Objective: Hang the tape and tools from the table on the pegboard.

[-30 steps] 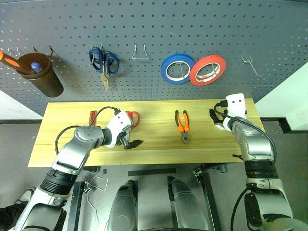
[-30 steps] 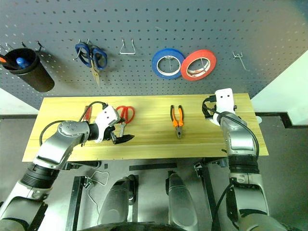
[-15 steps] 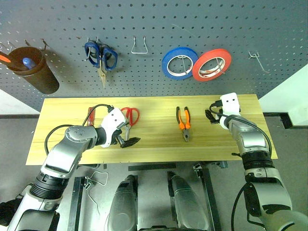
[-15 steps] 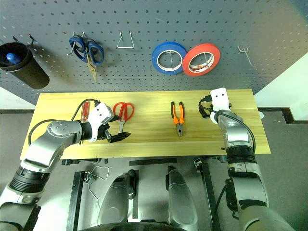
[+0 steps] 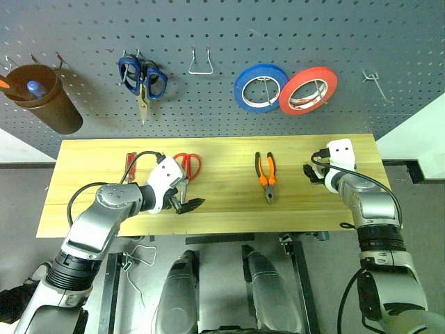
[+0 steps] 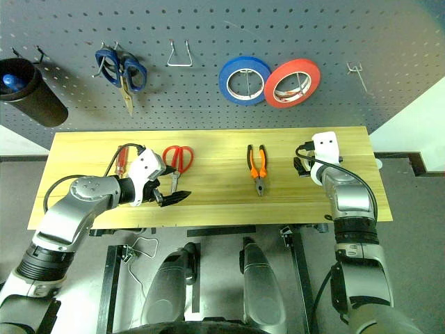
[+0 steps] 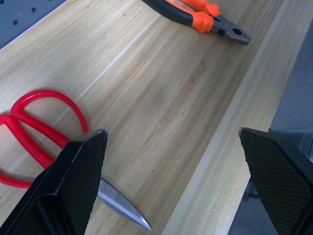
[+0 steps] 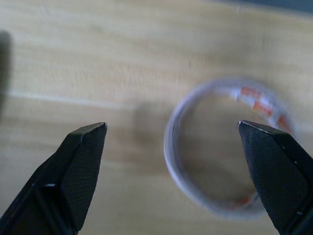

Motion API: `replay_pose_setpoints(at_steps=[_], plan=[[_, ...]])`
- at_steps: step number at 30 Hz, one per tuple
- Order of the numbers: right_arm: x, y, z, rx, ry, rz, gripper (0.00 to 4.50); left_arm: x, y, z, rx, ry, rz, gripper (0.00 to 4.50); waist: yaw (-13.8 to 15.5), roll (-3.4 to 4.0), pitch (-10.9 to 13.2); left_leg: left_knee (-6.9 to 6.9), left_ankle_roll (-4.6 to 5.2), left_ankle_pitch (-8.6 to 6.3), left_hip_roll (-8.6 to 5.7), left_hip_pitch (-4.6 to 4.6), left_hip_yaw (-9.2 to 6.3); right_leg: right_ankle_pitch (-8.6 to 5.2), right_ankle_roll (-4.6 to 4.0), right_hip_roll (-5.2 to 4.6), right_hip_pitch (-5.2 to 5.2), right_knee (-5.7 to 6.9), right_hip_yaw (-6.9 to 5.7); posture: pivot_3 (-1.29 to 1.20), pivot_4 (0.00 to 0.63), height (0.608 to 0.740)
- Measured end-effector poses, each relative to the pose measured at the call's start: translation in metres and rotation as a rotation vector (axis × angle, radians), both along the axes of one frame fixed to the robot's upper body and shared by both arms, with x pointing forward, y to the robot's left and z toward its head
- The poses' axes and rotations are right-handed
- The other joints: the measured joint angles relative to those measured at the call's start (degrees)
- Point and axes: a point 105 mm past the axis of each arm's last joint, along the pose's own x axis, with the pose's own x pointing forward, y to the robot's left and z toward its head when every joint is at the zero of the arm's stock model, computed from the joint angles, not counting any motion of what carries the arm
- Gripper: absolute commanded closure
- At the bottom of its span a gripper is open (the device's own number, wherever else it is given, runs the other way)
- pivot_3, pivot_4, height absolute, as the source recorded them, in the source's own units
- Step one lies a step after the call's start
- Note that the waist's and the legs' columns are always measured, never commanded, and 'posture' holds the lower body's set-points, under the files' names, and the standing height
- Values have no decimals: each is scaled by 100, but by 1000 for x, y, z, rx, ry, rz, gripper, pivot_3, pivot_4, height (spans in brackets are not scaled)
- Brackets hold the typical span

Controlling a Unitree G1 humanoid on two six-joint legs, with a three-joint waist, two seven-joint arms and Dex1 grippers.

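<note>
Right gripper [image 8: 171,176], jaws spread wide and empty, poised over the table [image 5: 222,209] at its right end, with the tape [image 8: 227,147] lying flat just ahead between the fingertips, well apart from the equally spread left gripper [image 5: 186,203] beside the red-handled scissors [image 5: 186,167].

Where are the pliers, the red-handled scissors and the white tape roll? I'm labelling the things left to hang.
pliers [image 5: 265,178]: left eye view, on the orange handles.
red-handled scissors [image 7: 46,125]: left wrist view, on a red handle loop.
white tape roll [image 8: 172,147]: right wrist view, on its rim.
</note>
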Motion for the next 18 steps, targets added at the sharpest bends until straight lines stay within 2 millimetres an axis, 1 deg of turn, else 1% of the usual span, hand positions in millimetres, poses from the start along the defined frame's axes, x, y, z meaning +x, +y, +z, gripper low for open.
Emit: replay_pose_setpoints(at_steps=[3, 6, 11, 12, 15, 18], plan=[[-1, 3, -2, 20, 16, 23, 0, -1, 1, 0, 3, 1, 1, 25, 2, 4, 25, 1, 0, 0, 0, 0, 0, 0, 0, 0, 0, 0, 0, 96, 407, 721], [0, 3, -3, 30, 24, 33, 0, -5, 0, 0, 5, 4, -6, 25, 4, 4, 51, 0, 0, 0, 0, -1, 0, 0, 0, 0, 0, -1, 0, 103, 417, 721], [1, -5, -7, 47, 59, 33, 0, -11, 4, 5, 5, 7, -4, 25, 8, -6, 107, 0, 0, 0, 0, -1, 0, 0, 0, -1, 0, -1, 0, 113, 438, 721], [2, -6, -9, 59, 71, 35, 0, -11, 5, 7, 5, 5, 0, 25, 4, -6, 128, 1, 0, 0, 0, 0, 0, 0, 0, -1, 1, -1, 0, 117, 444, 721], [6, -9, -6, 70, 61, 46, 0, -11, 5, 13, 9, -6, -1, 25, 0, -24, 186, 3, 0, 0, 0, 2, 0, 0, 1, 0, 3, 0, 1, 128, 457, 721], [10, -18, -5, 72, 52, 46, 0, -14, 6, 24, 5, -23, -4, 25, 14, -41, 213, 3, -1, 1, 0, 2, -1, 0, 1, -1, 6, -2, 0, 135, 463, 721]])
